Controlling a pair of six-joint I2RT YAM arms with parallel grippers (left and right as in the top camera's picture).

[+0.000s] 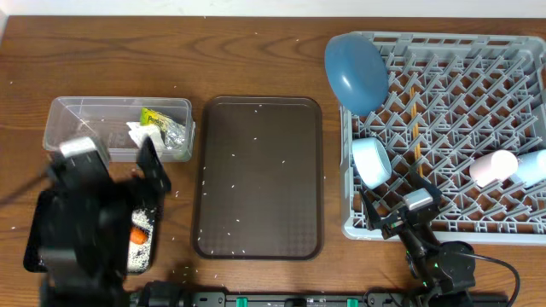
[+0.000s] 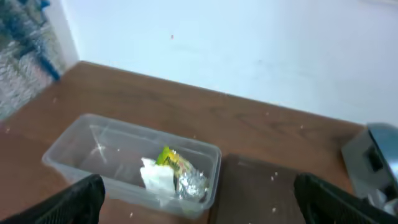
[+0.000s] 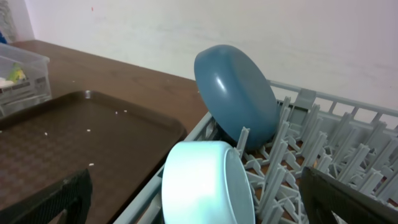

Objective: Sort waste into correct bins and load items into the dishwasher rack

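A: How do the 2 claws stand?

B: The left gripper (image 1: 115,158) hangs over the table's left side, above the edge where the clear tub (image 1: 85,115) meets the black tray (image 1: 34,243). Its fingers are spread wide, with nothing between them.

A: And the other?

B: The right gripper (image 1: 392,198) sits at the front-left corner of the dishwasher rack (image 1: 478,102), fingers just as wide and empty. The light blue bowl (image 1: 372,162) lies on its side just ahead of it. In the wrist view the bowl shows between the 2 fingers, but neither clamps it.

A: What else is in the rack?

B: The large blue bowl (image 1: 357,72) stands on edge in the back-left corner, leaning against the pegs. The chopsticks (image 1: 415,119) lie among the pegs just to its right. At the right edge the pink cup (image 1: 495,166) and the light blue cup (image 1: 533,166) lie on their sides, close together.

A: Where's the waste?

B: The tub's right end holds the yellow-green wrapper (image 1: 153,117) with the crumpled white paper and foil (image 1: 162,136) against it. The black tray is mostly hidden under the left arm, but the orange carrot (image 1: 136,236) shows there on a patch of white rice grains (image 1: 143,220).

A: And in the middle?

B: The dark brown serving tray (image 1: 256,179), flecked with a few grains — more dot the table around it.
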